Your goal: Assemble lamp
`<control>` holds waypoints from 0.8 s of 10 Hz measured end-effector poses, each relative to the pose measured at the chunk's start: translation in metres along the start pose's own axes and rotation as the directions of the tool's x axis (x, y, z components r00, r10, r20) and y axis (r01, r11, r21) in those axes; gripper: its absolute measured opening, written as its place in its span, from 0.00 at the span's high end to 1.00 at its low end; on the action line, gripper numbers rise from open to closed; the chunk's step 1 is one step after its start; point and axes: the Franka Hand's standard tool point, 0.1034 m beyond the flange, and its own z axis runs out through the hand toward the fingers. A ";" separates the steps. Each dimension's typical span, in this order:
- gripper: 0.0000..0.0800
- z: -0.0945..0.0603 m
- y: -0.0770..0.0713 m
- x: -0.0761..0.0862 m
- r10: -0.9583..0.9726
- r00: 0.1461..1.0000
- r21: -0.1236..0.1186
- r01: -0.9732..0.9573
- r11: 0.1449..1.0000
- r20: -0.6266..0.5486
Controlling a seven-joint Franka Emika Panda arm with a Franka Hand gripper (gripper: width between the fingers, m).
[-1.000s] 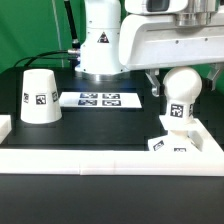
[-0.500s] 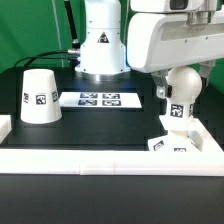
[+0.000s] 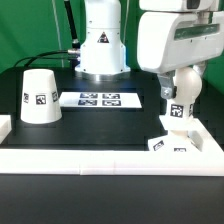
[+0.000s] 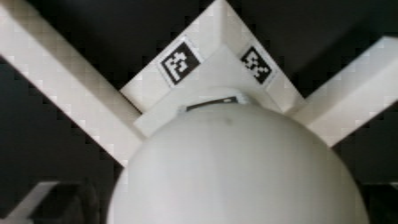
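Note:
The white bulb [image 3: 186, 88] stands upright on the flat square base [image 3: 172, 141] at the exterior view's right. My gripper [image 3: 184, 88] hangs straight over the bulb's ball top, with one dark finger [image 3: 163, 90] beside the ball; the other finger is partly hidden. The jaws stand apart around the ball. In the wrist view the bulb [image 4: 228, 165] fills the frame, with the base's tagged corner [image 4: 210, 62] beyond it. The cone shade [image 3: 39, 95] stands mouth-down at the exterior view's left, far from the gripper.
The marker board [image 3: 100, 99] lies flat between the shade and the base. The robot pedestal [image 3: 103, 45] stands behind it. A raised white rim [image 3: 100, 158] runs along the table's front, with a low wall at the left [image 3: 5, 127].
The gripper has turned on the spot over the bulb. Bulb, base and shade have stayed in place.

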 end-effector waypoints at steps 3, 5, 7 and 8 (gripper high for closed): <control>0.28 0.000 0.000 0.000 0.000 1.000 0.000 0.000 1.000 0.000; 0.28 0.000 0.001 0.000 0.014 1.000 0.000 -0.014 1.000 -0.001; 0.28 0.000 0.000 0.000 0.190 0.982 0.004 -0.190 0.982 -0.003; 0.28 0.000 0.000 0.000 0.281 0.960 0.003 -0.281 0.960 -0.004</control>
